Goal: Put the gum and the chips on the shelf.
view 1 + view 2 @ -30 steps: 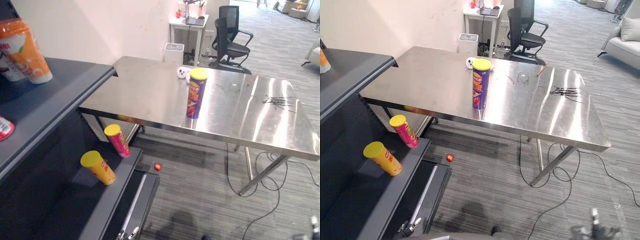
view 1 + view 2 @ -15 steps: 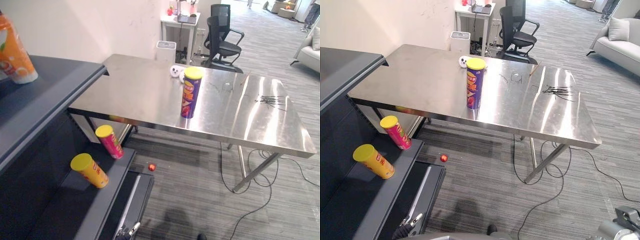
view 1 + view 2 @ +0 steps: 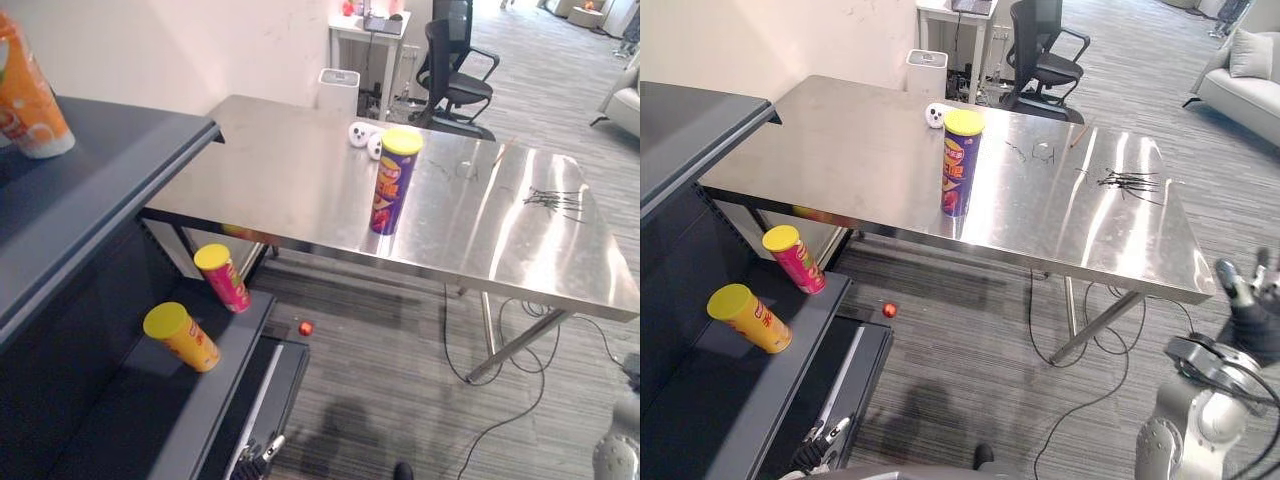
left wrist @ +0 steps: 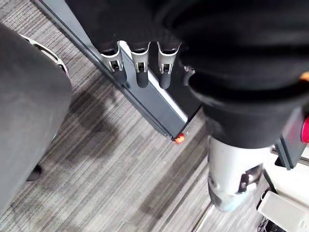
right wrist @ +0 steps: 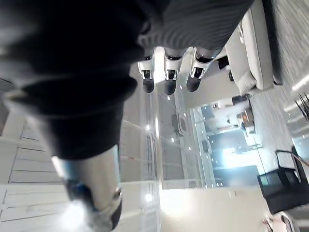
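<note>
Chips can [image 3: 393, 183], purple with a yellow lid, stands upright near the front edge of the steel table [image 3: 290, 180]. Just behind it sit two small white tubs [image 3: 362, 136], probably the gum. Neither is on the dark shelf [image 3: 110, 180] yet; a pink can [image 3: 223, 278] and a yellow can [image 3: 183, 337] stand on its lower board. The right hand [image 3: 1248, 312] has just risen into sight low on the right, fingers straight and empty, well apart from the table. The left hand [image 4: 141, 65] hangs by the shelf's foot, fingers loosely straight, holding nothing. I'd judge the first reach is only beginning.
</note>
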You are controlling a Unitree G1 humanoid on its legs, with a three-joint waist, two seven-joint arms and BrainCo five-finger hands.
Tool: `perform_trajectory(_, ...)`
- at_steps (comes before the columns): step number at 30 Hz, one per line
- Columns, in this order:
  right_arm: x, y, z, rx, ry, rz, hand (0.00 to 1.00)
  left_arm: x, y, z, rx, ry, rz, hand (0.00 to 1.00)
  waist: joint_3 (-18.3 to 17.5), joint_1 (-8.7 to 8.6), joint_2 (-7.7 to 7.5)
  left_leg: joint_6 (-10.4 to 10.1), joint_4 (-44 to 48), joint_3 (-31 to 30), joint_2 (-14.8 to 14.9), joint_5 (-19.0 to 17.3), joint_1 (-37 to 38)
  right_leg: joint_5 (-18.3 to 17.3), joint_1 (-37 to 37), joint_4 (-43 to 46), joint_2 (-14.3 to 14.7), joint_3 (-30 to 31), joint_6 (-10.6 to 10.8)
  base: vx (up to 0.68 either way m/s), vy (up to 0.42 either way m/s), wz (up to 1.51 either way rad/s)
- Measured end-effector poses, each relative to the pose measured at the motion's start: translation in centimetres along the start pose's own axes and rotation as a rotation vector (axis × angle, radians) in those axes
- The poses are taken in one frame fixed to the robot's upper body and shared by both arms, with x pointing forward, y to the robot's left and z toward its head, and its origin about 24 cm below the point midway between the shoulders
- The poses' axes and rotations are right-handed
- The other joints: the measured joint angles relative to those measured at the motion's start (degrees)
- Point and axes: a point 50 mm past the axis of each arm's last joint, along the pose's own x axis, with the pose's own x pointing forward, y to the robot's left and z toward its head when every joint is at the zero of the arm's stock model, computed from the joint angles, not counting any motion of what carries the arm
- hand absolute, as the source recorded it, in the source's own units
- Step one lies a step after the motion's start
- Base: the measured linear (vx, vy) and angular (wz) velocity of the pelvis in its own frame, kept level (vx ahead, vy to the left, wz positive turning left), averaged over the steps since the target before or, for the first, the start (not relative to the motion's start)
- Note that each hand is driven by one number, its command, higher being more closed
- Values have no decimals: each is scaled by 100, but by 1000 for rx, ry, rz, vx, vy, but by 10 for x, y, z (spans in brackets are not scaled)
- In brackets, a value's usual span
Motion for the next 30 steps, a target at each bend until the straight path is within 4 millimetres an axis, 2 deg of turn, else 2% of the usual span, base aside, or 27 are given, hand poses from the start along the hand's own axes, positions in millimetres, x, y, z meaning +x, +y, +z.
perform_trajectory(5, 8, 15, -33, 7, 143, 90, 0, 0, 1, 1, 3, -8, 8, 0, 19, 26, 39, 66, -23, -332, -102, 53, -107, 3, 135, -99, -97, -296, 5, 13, 11, 34)
perform_trajectory(10, 11, 20, -53, -5, 229, 105, 0, -1, 6, 2, 14, -17, 29, 0, 44, 37, 100, 95, -40, -525, -173, 114, -196, 6, 174, -141, -164, -484, 9, -4, 4, 23)
perform_trajectory(16, 14, 22, -69, -63, 284, 113, 0, -5, 17, -10, 25, 32, 62, 0, 136, 34, 181, 129, -57, -771, -278, 195, -279, 26, 242, -177, -249, -686, 37, -18, 8, 19)
perform_trajectory(19, 20, 28, -75, -77, 292, 121, 0, -8, 22, -13, 31, 41, 75, 0, 202, 41, 175, 137, -125, -854, -312, 277, -309, 34, 228, -177, -276, -751, 45, -29, 4, 17)
perform_trajectory(26, 36, 50, -85, -81, 313, 179, 0, -7, 21, -10, 68, 39, 57, 0, 408, 76, 210, 126, -185, -1047, -327, 388, -373, 44, 229, -172, -279, -907, 39, -26, -11, 13)
perform_trajectory(30, 44, 56, -85, -84, 310, 189, 0, -6, 20, -9, 71, 34, 52, 0, 493, 94, 242, 128, -204, -1085, -335, 403, -384, 44, 231, -171, -282, -941, 39, 9, 1, 5)
